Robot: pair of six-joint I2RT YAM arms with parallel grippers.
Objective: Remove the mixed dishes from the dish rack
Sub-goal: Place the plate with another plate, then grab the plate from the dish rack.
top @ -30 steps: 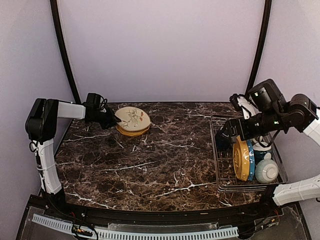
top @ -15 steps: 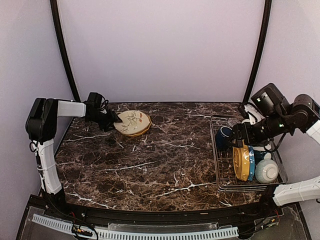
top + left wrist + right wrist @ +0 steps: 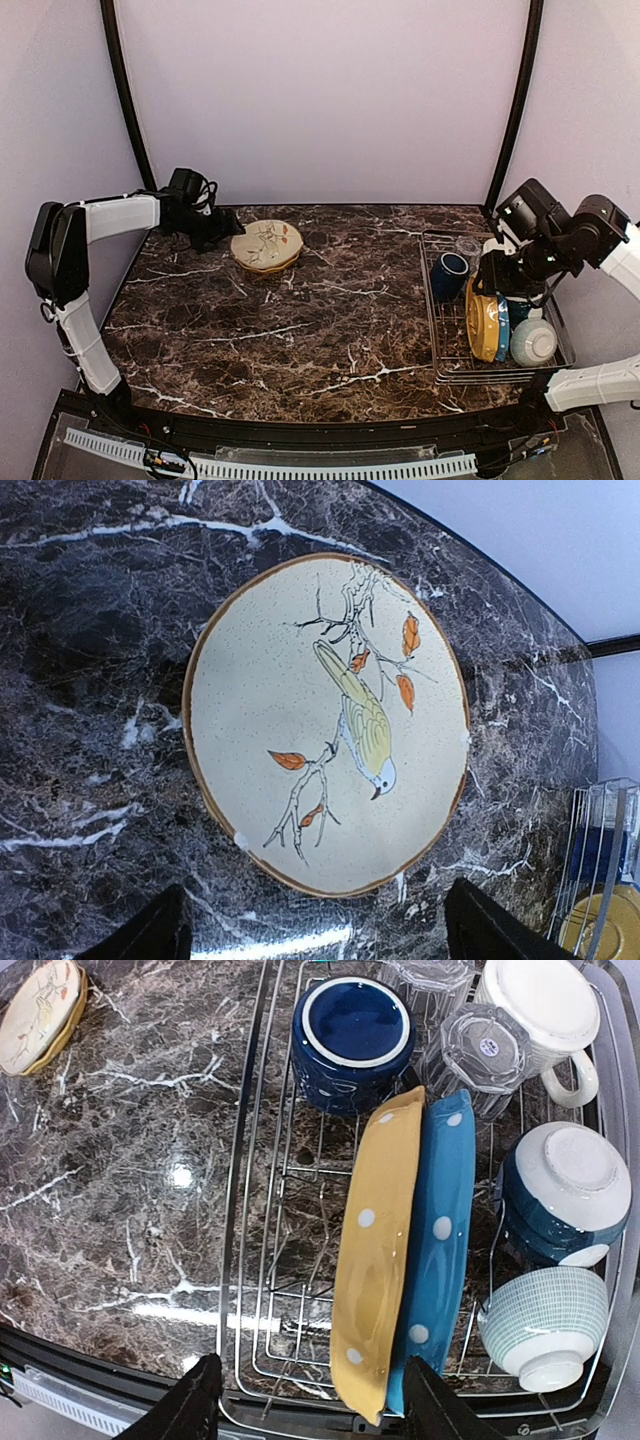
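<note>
The cream bird-painted plate (image 3: 265,243) (image 3: 325,720) lies flat on the table at the back left. My left gripper (image 3: 222,236) (image 3: 320,950) is open just off its rim, touching nothing. The dish rack (image 3: 440,340) (image 3: 250,1260) stands at the right. In it a yellow dotted plate (image 3: 375,1260) and a blue dotted plate (image 3: 440,1250) stand on edge. Around them are a dark blue cup (image 3: 350,1035), a glass tumbler (image 3: 485,1055), a cream mug (image 3: 540,1010) and two bowls (image 3: 545,1325). My right gripper (image 3: 490,278) (image 3: 318,1405) hovers over the plates, open, its fingers either side of their near ends.
The cream plate rests on a yellow-rimmed dish (image 3: 268,264). The rack's front left corner holds only bare wire. Dark marble table (image 3: 300,320) stretches between the plate and the rack. Purple walls and black poles close in the back and sides.
My left gripper opened and drew back left from the cream plate, which settled flat. My right gripper swung right over the rack's plates, its jaws narrowing.
</note>
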